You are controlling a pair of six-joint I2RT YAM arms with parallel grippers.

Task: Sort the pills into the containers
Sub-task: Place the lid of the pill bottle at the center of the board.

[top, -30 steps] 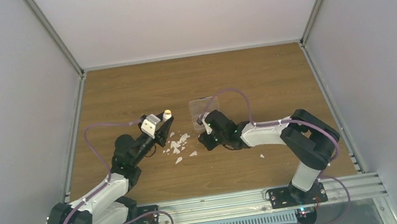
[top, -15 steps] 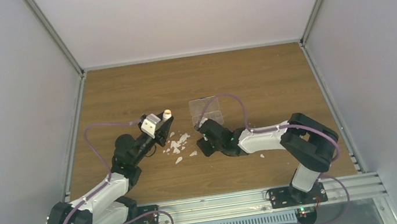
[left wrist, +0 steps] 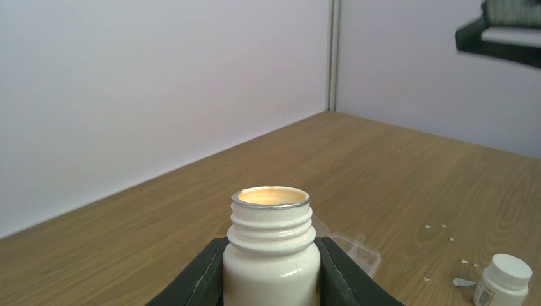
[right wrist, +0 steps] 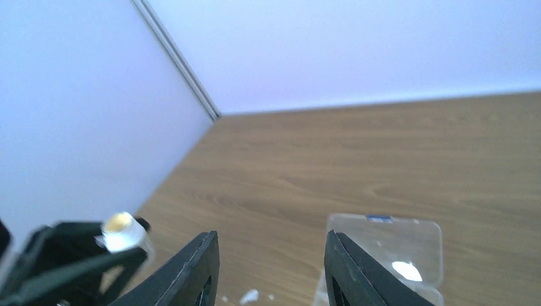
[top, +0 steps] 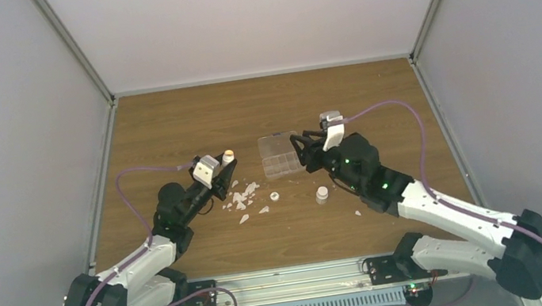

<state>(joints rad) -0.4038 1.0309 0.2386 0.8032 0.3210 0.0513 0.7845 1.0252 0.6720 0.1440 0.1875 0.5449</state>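
The left end effector (left wrist: 271, 284) is pinching an open vial (left wrist: 271, 236) by its body, with both fingers pressing flat against the sides. It is keeping the vial upright and mouth-up, most likely so nothing spills before pouring. An orange-yellow mass is showing inside the mouth. I am taking this to be the pills (left wrist: 271, 196), though single grains cannot be made out.

The left arm is reaching low and forward from its base on the near left, and its wrist is sitting just above the bench (top: 192, 124). It is holding the vial just left of the clear organiser box (right wrist: 357, 242), which is lying flat near the middle of the bench. Whether any pills are already lying in its compartments is too small to tell.

The right end effector (right wrist: 270, 255) is spread wide and gripping nothing. The right arm is stretching up from the near right, with its wrist raised and roughly level, fingers pointing out above the right edge of the box, perhaps to steady it.

A capped vial (top: 322, 194) is standing alone near the right arm. A loose cap (top: 275, 196) and scattered white flakes (top: 243, 197) are lying between the arms, on the near side of the box.
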